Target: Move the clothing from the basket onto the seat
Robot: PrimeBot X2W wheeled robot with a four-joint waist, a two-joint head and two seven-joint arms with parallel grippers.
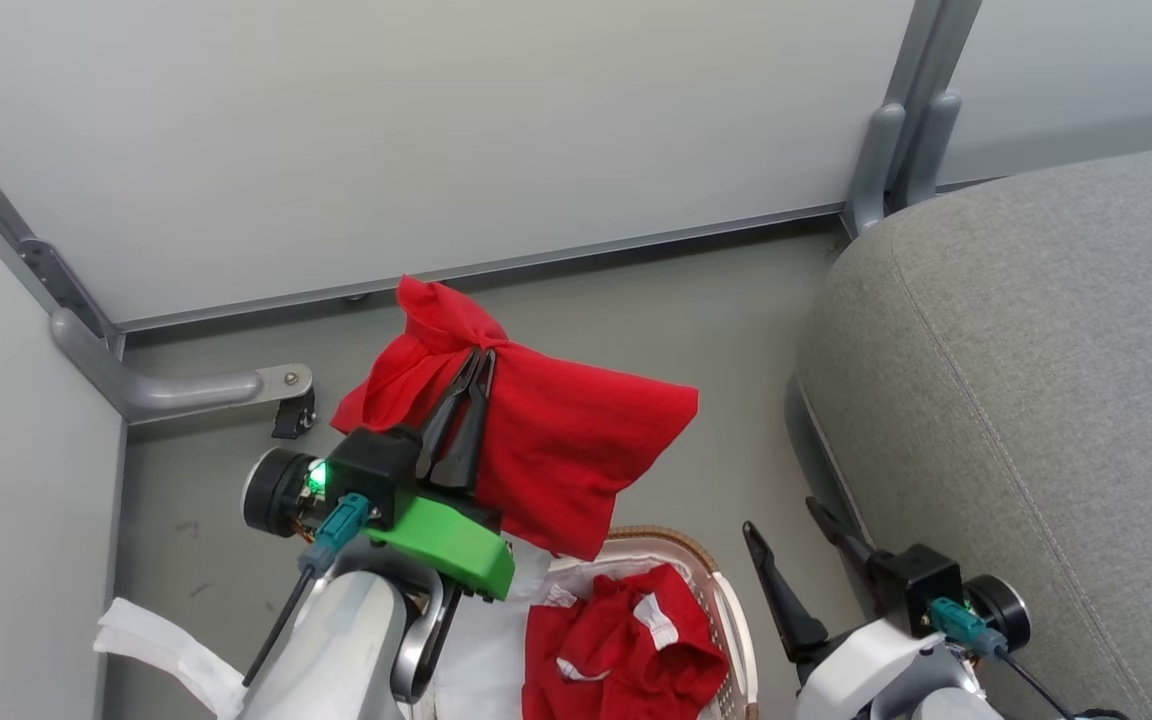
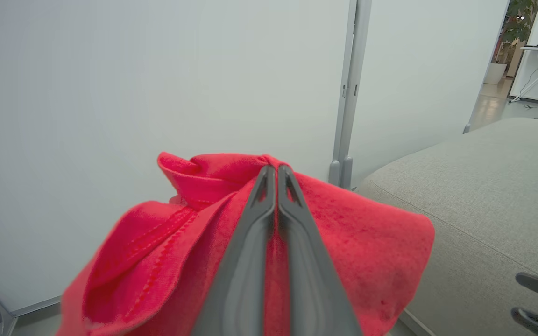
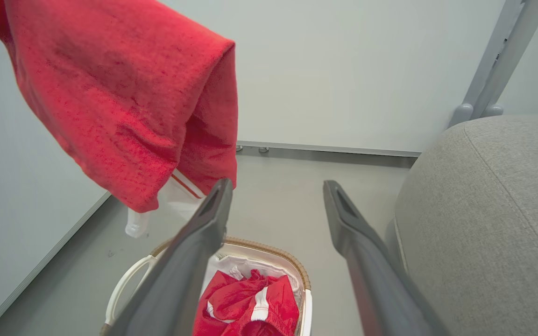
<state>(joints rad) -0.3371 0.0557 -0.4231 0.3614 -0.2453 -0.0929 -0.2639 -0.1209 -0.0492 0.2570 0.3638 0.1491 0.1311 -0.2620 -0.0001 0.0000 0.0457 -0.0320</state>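
The left gripper (image 1: pixel 483 358) has its two dark fingers pressed together on a bunched fold of a red garment (image 1: pixel 576 450), pinching it tight, and the cloth hangs in the air above the basket (image 1: pixel 681 548), clear of its brown woven rim and on its far side toward the pale wall panel (image 1: pixel 436 130). The garment droops in a broad pouch below the pinch, with a stitched hem visible in the left wrist view. More red clothing with white trim (image 1: pixel 626 650) lies crumpled inside the basket. In the right wrist view a white cloth with thin red stripes (image 3: pixel 175 193) shows under the hanging garment's lower edge, above the basket; whether it dangles from the garment or lies apart from it cannot be told. The right gripper (image 1: pixel 781 515) sits just to the basket's right, jaws spread wide and holding nothing. Beyond it, further to the basket's right, stands the grey seat (image 1: pixel 1036 400), with bare floor (image 1: pixel 736 330) past the basket.
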